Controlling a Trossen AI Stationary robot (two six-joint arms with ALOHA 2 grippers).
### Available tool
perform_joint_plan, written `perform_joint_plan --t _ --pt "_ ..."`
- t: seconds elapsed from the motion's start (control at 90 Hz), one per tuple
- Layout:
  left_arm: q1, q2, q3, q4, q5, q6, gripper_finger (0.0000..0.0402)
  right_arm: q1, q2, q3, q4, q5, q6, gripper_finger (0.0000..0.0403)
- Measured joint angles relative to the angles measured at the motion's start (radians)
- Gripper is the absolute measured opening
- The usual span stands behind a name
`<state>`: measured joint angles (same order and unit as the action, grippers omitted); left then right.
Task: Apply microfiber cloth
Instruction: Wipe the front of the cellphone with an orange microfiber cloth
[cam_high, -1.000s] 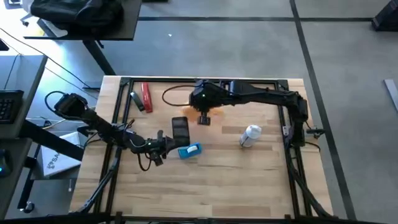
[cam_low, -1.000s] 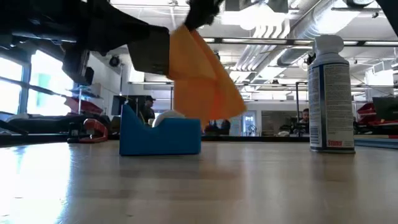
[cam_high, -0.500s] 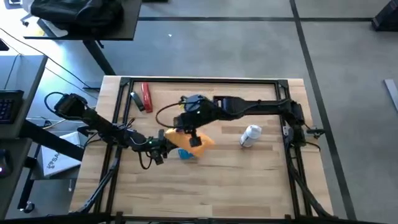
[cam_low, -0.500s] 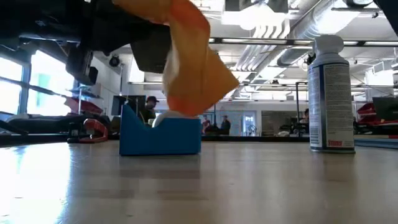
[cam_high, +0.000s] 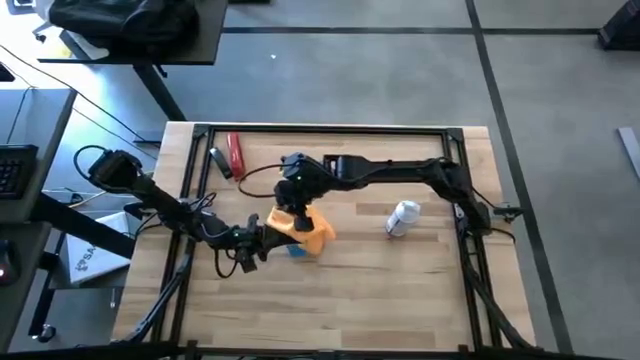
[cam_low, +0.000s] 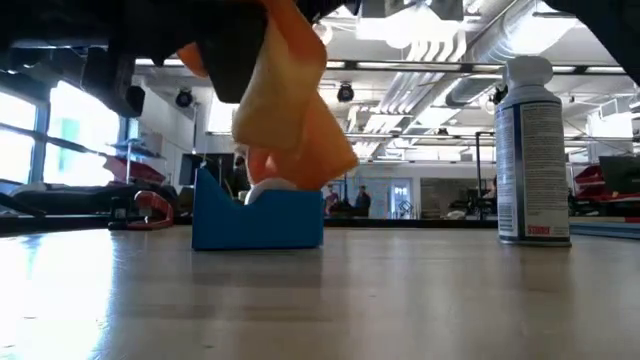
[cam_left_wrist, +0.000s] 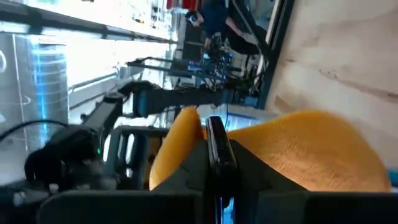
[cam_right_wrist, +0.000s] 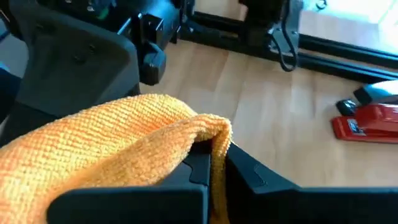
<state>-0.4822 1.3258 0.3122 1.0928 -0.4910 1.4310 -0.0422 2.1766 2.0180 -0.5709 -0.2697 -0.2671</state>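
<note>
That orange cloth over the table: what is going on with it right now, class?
The right claw holds the microfiber cloth, shut on a fold of it, so that it hangs above the blue tape dispenser. The left claw is right beside the cloth, holding a black phone edge-on against it. A spray can and a red stapler stand apart on the table.

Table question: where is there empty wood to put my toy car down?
Bare table runs along the whole near edge, and between the white spray can and the orange cloth. It's crowded around the cloth, where both grippers and the blue block meet, and by the red stapler.
</note>
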Motion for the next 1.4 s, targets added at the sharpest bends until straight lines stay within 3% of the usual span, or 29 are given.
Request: perform_joint_plan --t 0.089,0.311,0.611,0.911,1.189,1.4 --pt "-0.007 0.000 0.000 0.000 -0.011 0.024 0.0014 -0.003 0.002 0.000 0.018 0.024 -0.001 0.0000" --pt "-0.051 0.000 0.000 0.032 -0.120 0.272 0.0015 -0.022 -0.013 0.001 0.056 0.093 -0.001 0.0000" --pt "-0.081 0.000 0.000 0.029 -0.077 0.291 0.0015 -0.048 -0.022 -0.002 0.014 0.128 -0.050 0.0000" --pt "-0.089 -0.005 0.005 0.049 -0.080 0.306 0.0015 -0.069 -0.134 -0.006 -0.128 0.288 -0.166 0.0000" --pt "-0.075 -0.004 0.005 0.046 -0.057 0.278 0.0015 -0.066 -0.202 -0.006 -0.137 0.637 -0.248 0.0000" --pt "-0.040 -0.003 0.005 0.037 0.001 0.166 0.0015 -0.026 -0.200 -0.005 -0.023 0.633 -0.254 0.0000"
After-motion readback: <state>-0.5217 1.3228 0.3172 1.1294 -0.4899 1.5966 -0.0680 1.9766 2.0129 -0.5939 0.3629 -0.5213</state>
